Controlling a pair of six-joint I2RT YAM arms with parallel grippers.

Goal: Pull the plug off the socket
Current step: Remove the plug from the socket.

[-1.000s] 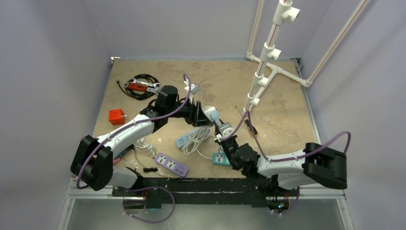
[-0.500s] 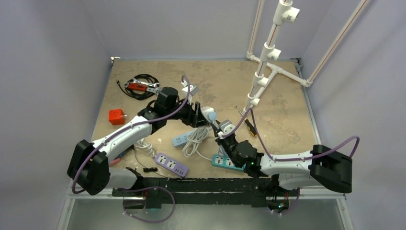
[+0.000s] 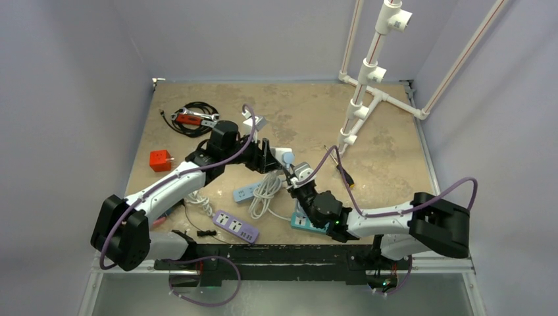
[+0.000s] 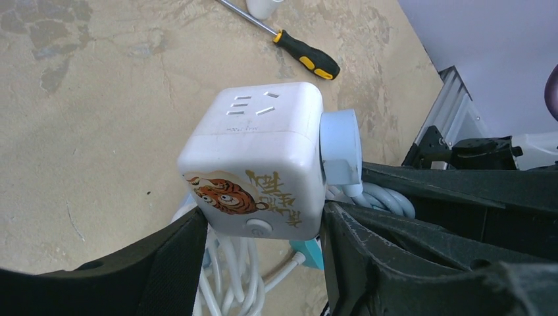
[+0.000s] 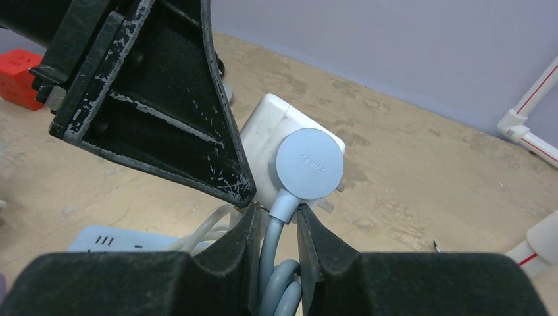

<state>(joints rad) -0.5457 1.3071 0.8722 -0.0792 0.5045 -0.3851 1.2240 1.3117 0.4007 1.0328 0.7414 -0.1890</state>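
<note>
Cube socket (image 4: 253, 164) is white with a tiger print on one face. It sits centre frame in the left wrist view, lifted off the surface (image 3: 309, 112). Left pincer (image 4: 263, 220) is clamped on it, one black finger on each side. The top face shows empty slots.

Plug (image 4: 339, 148) is a pale blue round disc against the cube's right face. In the right wrist view the plug (image 5: 309, 164) is centre frame, flat face to camera, with the cube socket (image 5: 270, 128) behind it. Can't tell if it is fully seated. Grey-blue cord (image 5: 273, 243) drops straight down from the disc.

Right pincer (image 5: 275, 227) is pinching that cord just under the disc, pads tight on both sides. The left arm's black fingers fill the upper left of this view.

In the top view both arms meet mid-frame. The left pincer (image 3: 270, 158) comes in from the left and the right pincer (image 3: 293, 176) from the lower right, with the cube socket (image 3: 281, 155) between them.

- Screwdriver (image 4: 306, 56): black and yellow handle, top of the left wrist view, lying on the surface.
- White coiled cable (image 3: 266, 187): below the cube.
- Light blue strip (image 3: 247, 192): just left of the coil.
- Purple strip (image 3: 235, 226): lower centre-left.
- Teal strip (image 3: 306, 222): under the right arm.
- Red cube (image 3: 160, 160): left side.
- Black cable coil (image 3: 194, 118): upper left.
- White pipe frame (image 3: 365, 85): upper right.
</note>
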